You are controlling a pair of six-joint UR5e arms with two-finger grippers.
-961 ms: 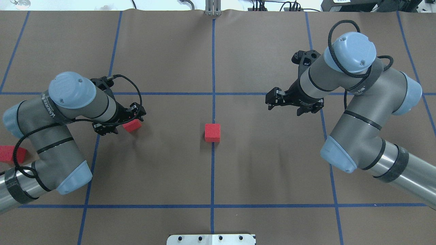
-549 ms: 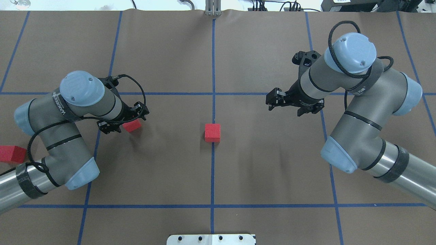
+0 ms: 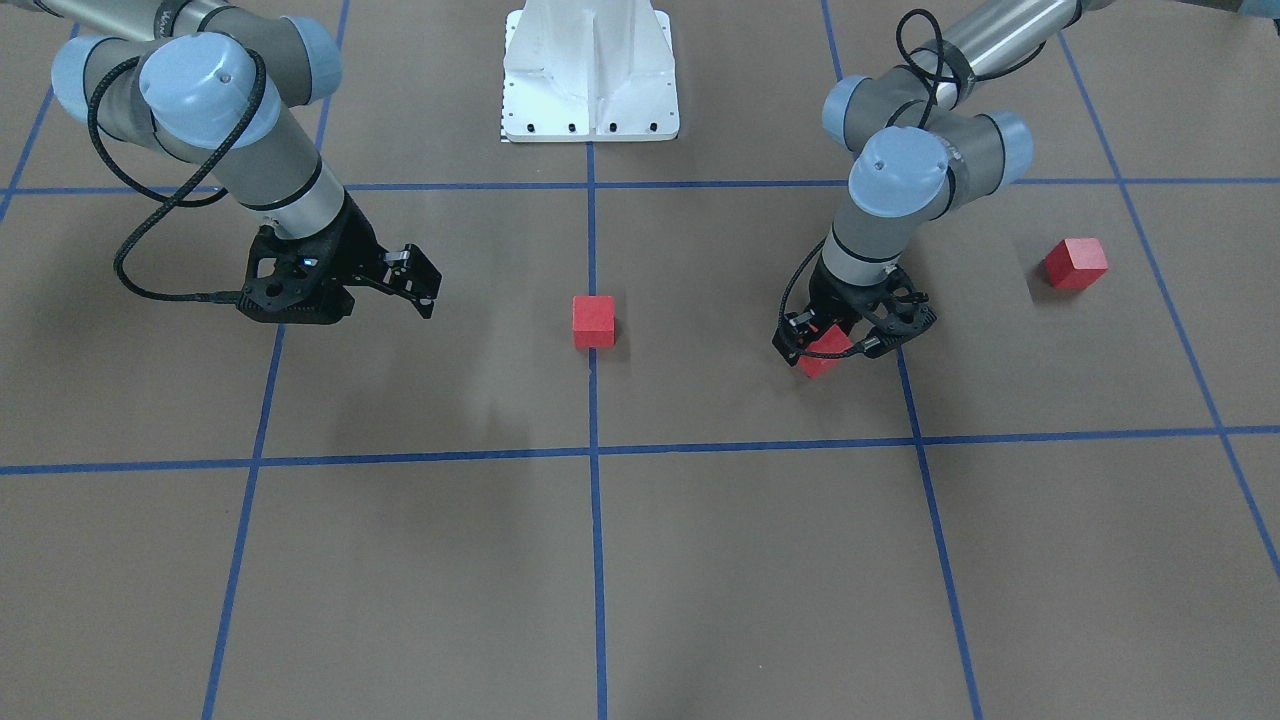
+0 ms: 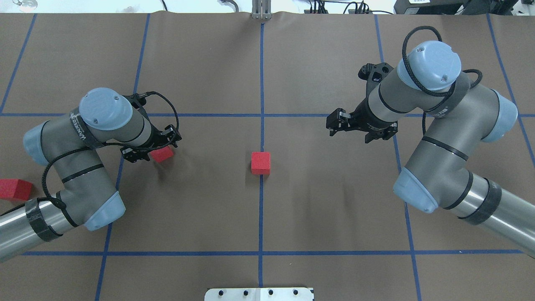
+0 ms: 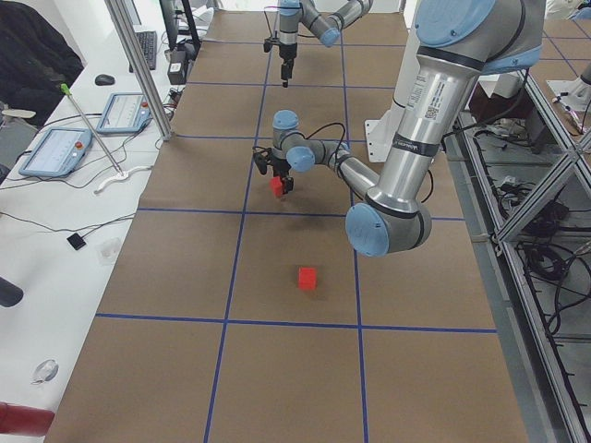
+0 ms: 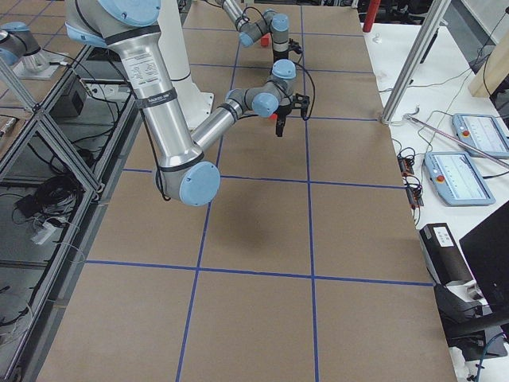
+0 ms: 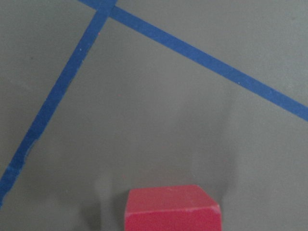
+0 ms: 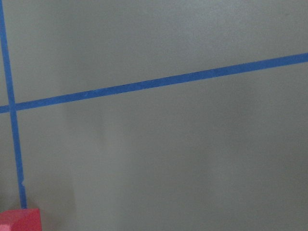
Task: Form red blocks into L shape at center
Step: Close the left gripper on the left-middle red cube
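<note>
Your left gripper [image 3: 832, 345] is closing on one red block [image 4: 162, 154], well to the left of the centre block [image 4: 261, 162] on the middle tape line [image 4: 261, 217]. The third block [image 4: 15, 188] lies farther left still. Your right gripper [image 4: 337, 124] hangs empty, jaws apart. Set that cube down flush, faces squared to the centre block.
</note>
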